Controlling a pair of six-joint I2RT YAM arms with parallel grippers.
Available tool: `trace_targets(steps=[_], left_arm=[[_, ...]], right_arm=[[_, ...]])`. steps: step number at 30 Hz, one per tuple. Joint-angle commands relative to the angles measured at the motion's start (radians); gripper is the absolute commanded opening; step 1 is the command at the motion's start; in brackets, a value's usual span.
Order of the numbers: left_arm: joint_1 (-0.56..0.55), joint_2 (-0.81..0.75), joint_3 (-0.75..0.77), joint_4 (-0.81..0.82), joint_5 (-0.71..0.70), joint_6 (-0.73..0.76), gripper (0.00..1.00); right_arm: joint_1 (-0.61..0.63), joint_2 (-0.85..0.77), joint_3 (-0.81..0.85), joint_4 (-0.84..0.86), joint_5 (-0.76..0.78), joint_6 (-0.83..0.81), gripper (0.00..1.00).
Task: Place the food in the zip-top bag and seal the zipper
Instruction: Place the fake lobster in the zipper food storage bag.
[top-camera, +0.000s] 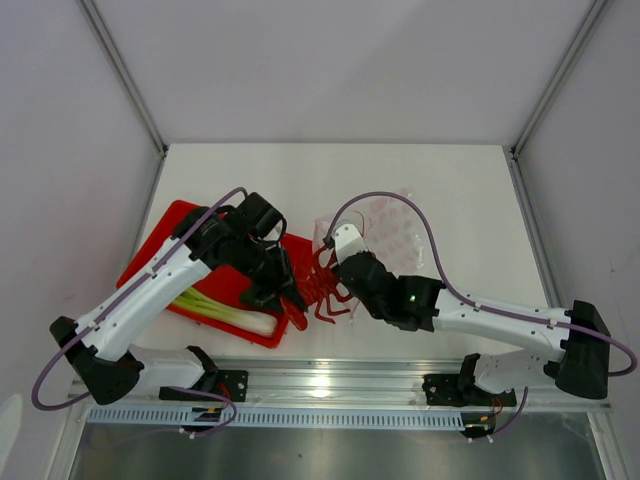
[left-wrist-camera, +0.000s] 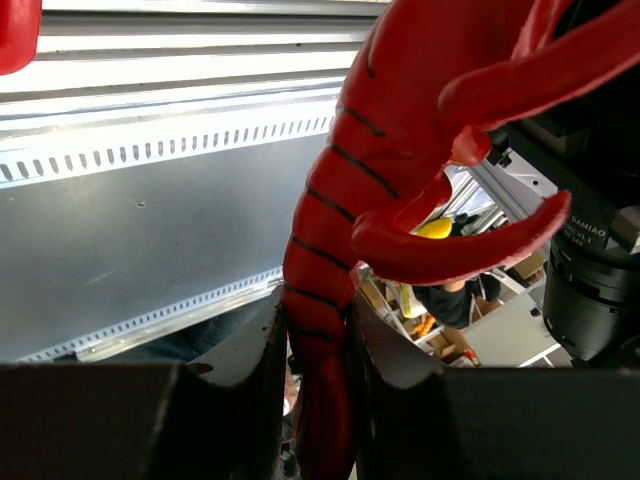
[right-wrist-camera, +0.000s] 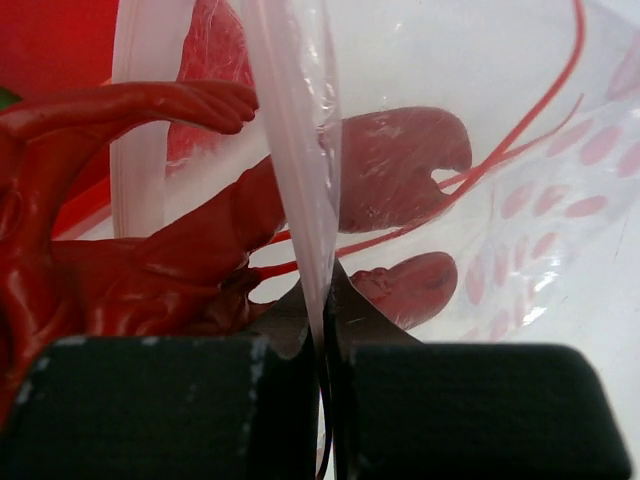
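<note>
My left gripper (top-camera: 288, 292) is shut on the tail of the red lobster (top-camera: 326, 290) and holds it at the tray's right end. In the left wrist view the tail (left-wrist-camera: 320, 300) sits between the jaws of that gripper (left-wrist-camera: 315, 330). My right gripper (top-camera: 334, 246) is shut on the mouth edge of the clear zip-top bag (top-camera: 388, 226). In the right wrist view this gripper (right-wrist-camera: 325, 300) pinches the zipper strip (right-wrist-camera: 295, 150). The lobster's claws (right-wrist-camera: 400, 150) show through the plastic, inside the bag's mouth. The leek (top-camera: 225, 312) lies in the tray. The green fruit is hidden.
The red tray (top-camera: 160, 240) sits at the left, under my left arm. The bag lies on the white table (top-camera: 450, 190) at the middle right. A metal rail (top-camera: 340, 385) runs along the near edge. Grey walls stand on both sides.
</note>
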Motion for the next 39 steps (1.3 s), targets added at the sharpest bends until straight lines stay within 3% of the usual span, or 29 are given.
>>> trace_targets(steps=[1,18,32,39], left_arm=[[-0.027,-0.018,0.081,0.053,-0.036,0.001,0.01],[-0.065,0.049,0.109,0.061,-0.160,-0.019,0.01],[-0.098,0.100,0.159,0.056,-0.231,-0.027,0.01],[-0.116,0.127,0.144,0.076,-0.199,-0.033,0.00]], right_arm=[[0.006,0.039,0.064,-0.023,-0.023,0.062,0.00],[0.002,0.001,0.104,-0.042,-0.153,0.111,0.00],[-0.040,0.015,0.138,-0.051,-0.365,0.159,0.00],[-0.040,0.019,0.156,-0.057,-0.333,0.189,0.00]])
